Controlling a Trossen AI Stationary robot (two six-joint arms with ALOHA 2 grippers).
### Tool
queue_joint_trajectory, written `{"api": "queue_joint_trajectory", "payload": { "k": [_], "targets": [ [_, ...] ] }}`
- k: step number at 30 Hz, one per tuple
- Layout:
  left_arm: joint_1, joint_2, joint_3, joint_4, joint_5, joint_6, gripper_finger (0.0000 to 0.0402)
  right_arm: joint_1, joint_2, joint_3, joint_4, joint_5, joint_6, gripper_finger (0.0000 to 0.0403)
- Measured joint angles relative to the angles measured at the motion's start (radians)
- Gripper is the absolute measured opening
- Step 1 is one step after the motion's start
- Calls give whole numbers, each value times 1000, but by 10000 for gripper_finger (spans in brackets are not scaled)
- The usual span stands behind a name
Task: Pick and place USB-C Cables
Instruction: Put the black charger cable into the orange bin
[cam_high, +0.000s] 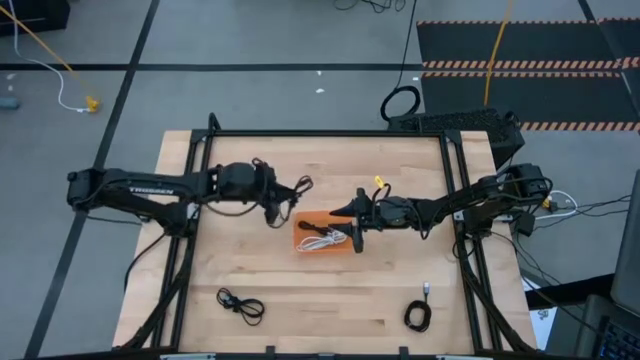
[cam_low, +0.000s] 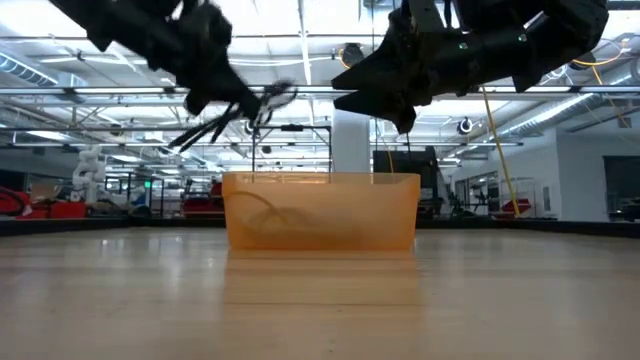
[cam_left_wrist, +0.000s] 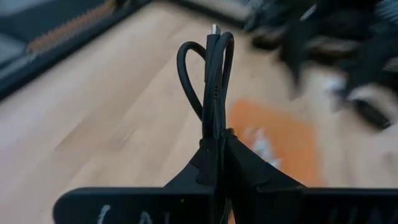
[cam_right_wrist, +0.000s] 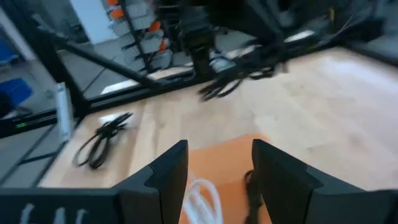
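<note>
Cables are being gathered into an orange tray (cam_high: 312, 219) near the middle of a wooden table (cam_high: 250, 270). The left gripper (cam_high: 272, 212) hangs in the air just beside the tray's left end, its fingers pressed tight on a black coiled cable (cam_left_wrist: 208, 78) whose loops stick out past the tips; carried this high, it looks ready to be handed to the right gripper above the tray. The right gripper (cam_right_wrist: 219, 163) hovers above the tray's right end with its fingers partly apart and nothing between them, probably waiting to take the cable. Inside the tray lie a white cable (cam_high: 322, 241) and a dark cable (cam_high: 309, 228) beside it. Two more black coils wait on the table's near side: a front-left cable (cam_high: 240, 304) and a front-right cable (cam_high: 417, 315), well apart. From table height, the tray's translucent wall shows only faint outlines of its contents. The left wrist view blurs everything beyond the held cable.
</note>
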Motion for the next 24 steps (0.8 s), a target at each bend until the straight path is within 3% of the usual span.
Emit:
{"api": "queue_joint_trajectory", "payload": {
  "k": [3,14,24],
  "targets": [
    [-63,-2,0,110,-28,31,12,0,0,0,9,27,-2,169],
    [-230,-3,1,332,-109,133,12,0,0,0,177,25,288,169],
    [-303,5,1,446,-141,162,12,0,0,0,312,0,319,169]
  ]
}}
